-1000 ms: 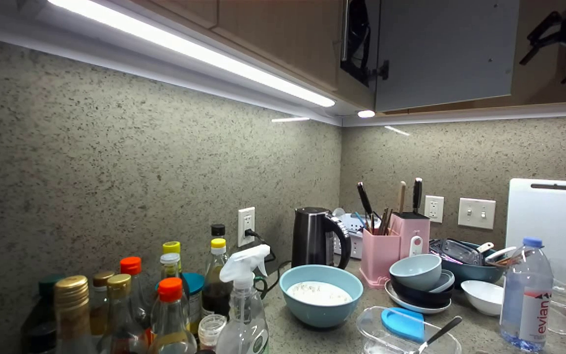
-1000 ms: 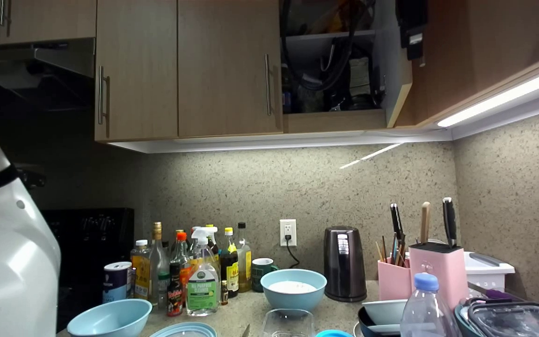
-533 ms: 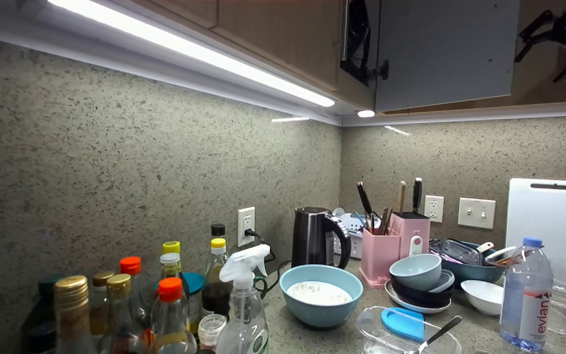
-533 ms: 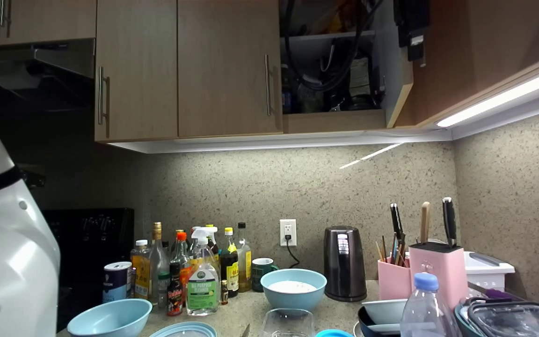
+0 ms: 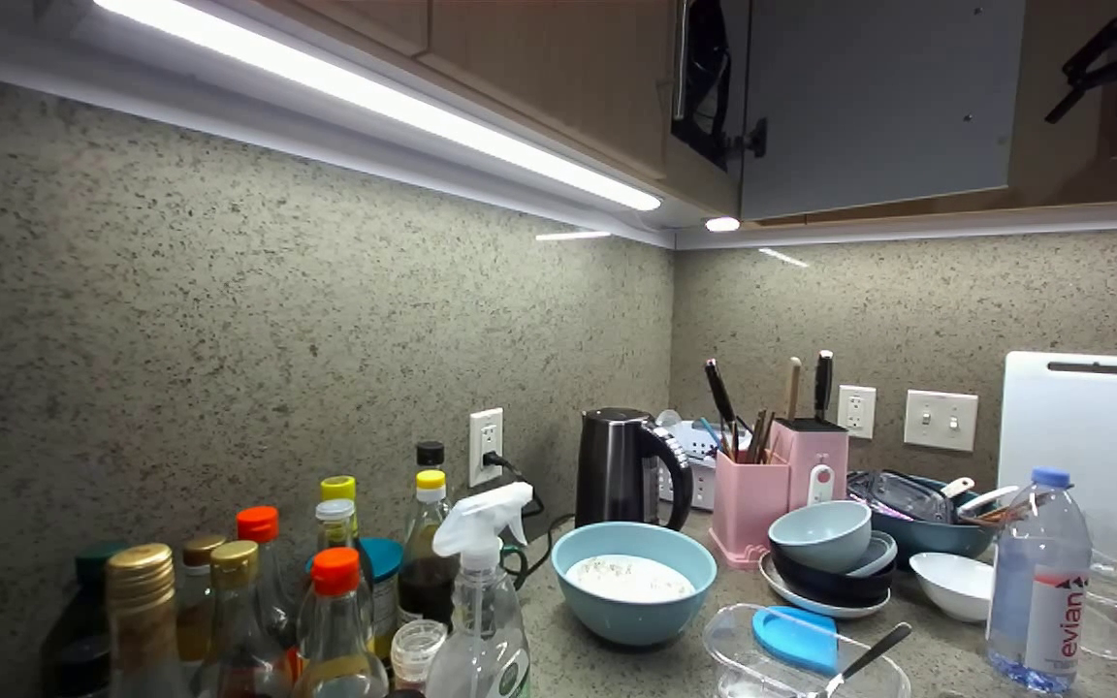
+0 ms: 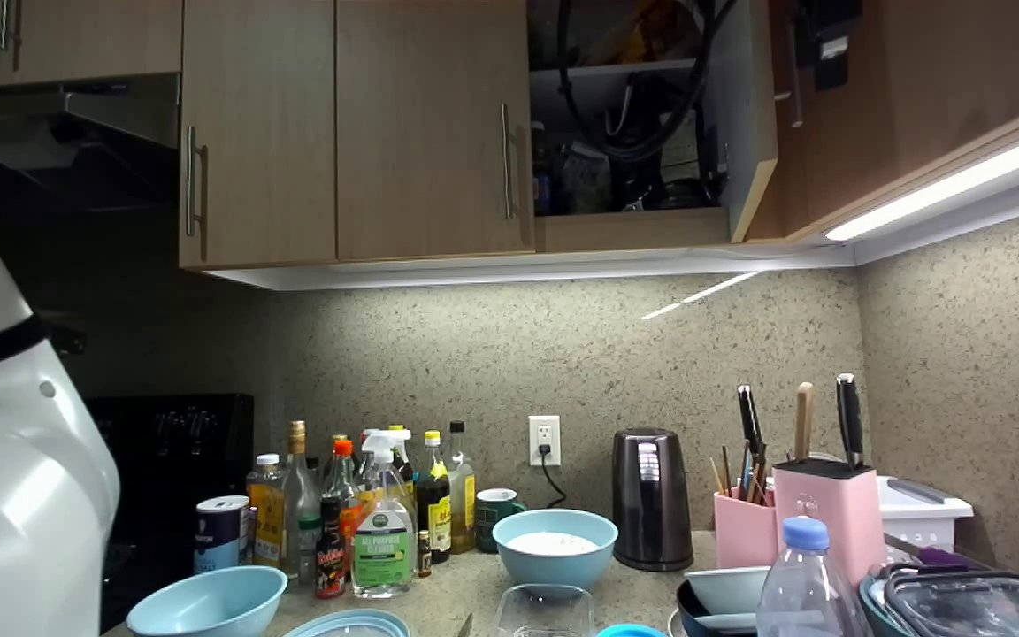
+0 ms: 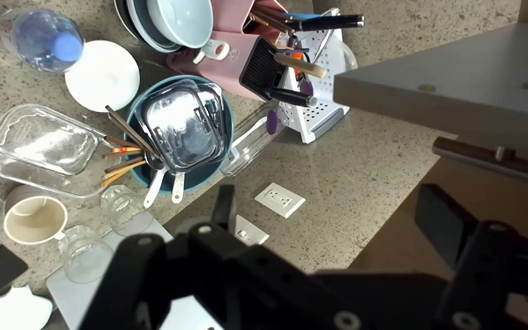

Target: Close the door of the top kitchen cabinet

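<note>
Top kitchen cabinet: high up, its dark inside showing.
Door: swung out wide, away from the dark inside, so the job is not done.
Black cable: seems to hang in front of the gap; best not let it get pinched.
Claw: fingers spread apart, holding nothing, on the door's outer side.
Handle: near one finger; I can't tell if they touch. Push gently close by it, far from the hinge, all the way in.
</note>
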